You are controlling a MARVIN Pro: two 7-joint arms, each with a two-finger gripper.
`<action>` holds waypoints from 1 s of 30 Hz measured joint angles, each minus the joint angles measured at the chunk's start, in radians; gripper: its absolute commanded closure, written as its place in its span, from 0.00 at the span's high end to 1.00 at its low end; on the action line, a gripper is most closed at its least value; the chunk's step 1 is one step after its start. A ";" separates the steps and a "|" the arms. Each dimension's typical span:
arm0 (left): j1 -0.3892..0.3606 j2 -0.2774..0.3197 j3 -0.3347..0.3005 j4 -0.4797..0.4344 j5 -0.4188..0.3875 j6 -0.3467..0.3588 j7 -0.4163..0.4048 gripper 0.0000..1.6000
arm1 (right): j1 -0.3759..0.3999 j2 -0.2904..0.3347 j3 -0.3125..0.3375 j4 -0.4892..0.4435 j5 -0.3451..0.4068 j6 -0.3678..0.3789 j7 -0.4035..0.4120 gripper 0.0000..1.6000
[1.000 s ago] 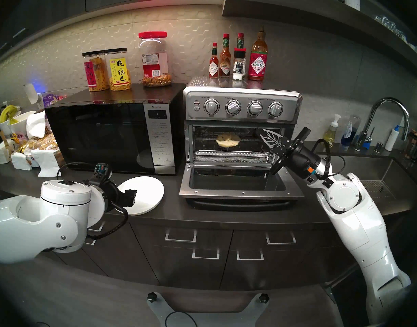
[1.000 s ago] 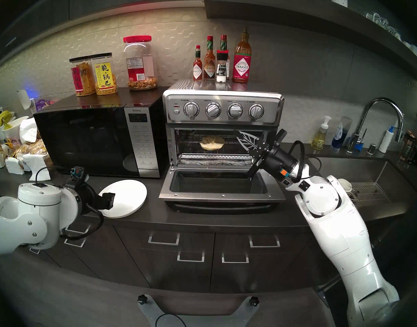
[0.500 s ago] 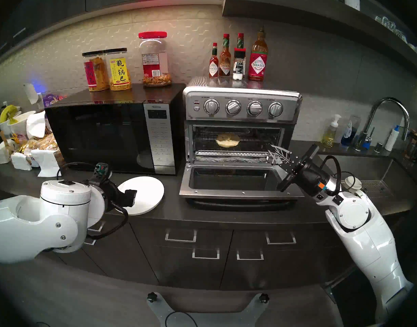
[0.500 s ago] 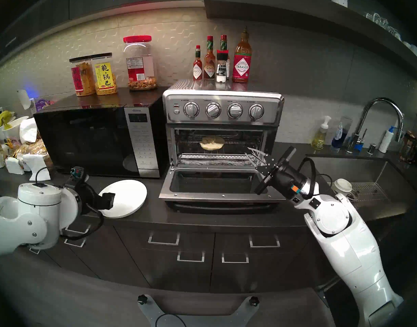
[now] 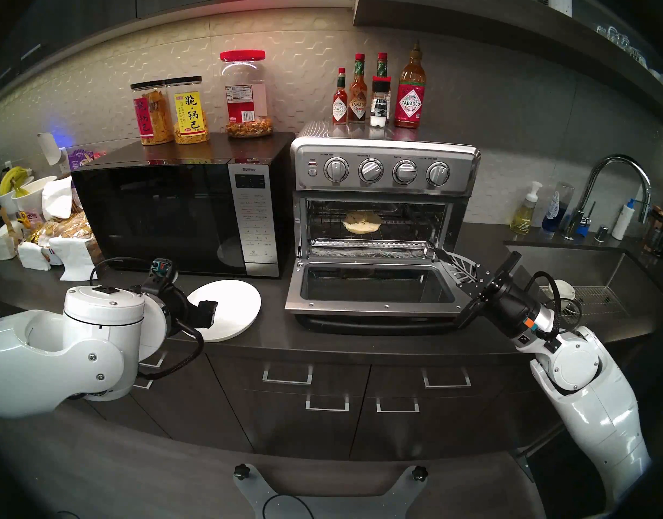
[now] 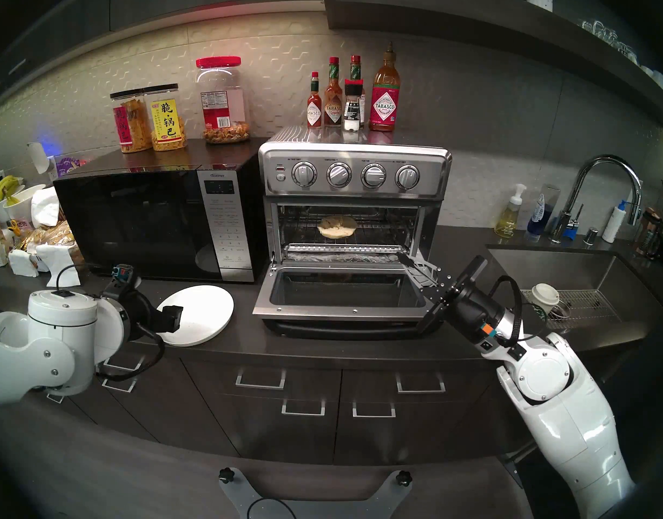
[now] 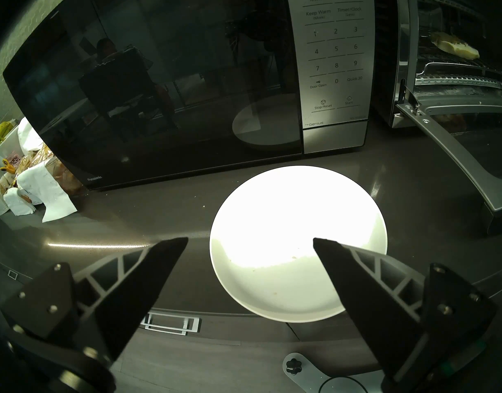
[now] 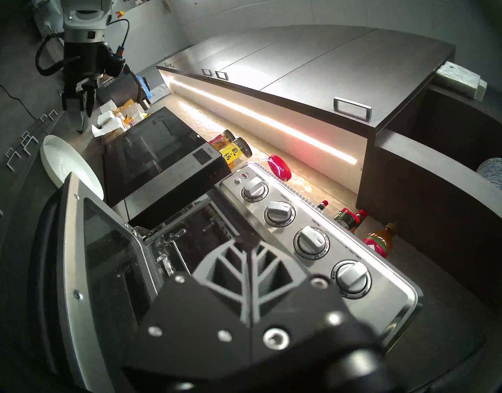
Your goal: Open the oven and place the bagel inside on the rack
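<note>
Right tool (image 5: 443, 253), pressed together and empty, now withdrawn beside the oven's (image 5: 384, 170) door edge; left tool (image 7: 250, 243) wide.

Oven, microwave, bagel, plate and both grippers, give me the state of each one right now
oven: door dropped fully open.
bagel: lying on the rack inside the oven, nothing touching it.
microwave: door shut.
plate: on the counter, nothing on it.
left gripper: open, empty, above the plate's near edge.
right gripper: shut, empty, outside the oven by the door's right edge.
</note>
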 measured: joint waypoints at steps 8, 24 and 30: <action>0.004 0.000 -0.004 0.000 0.000 0.000 -0.001 1.00 | -0.103 -0.020 0.053 -0.005 -0.041 -0.064 -0.005 0.00; 0.015 0.000 -0.018 0.000 0.000 0.001 -0.002 1.00 | -0.306 -0.106 0.177 -0.047 -0.156 -0.192 -0.013 0.00; 0.021 0.000 -0.025 0.000 0.000 0.001 -0.004 1.00 | -0.365 -0.141 0.207 -0.069 -0.217 -0.217 -0.017 0.03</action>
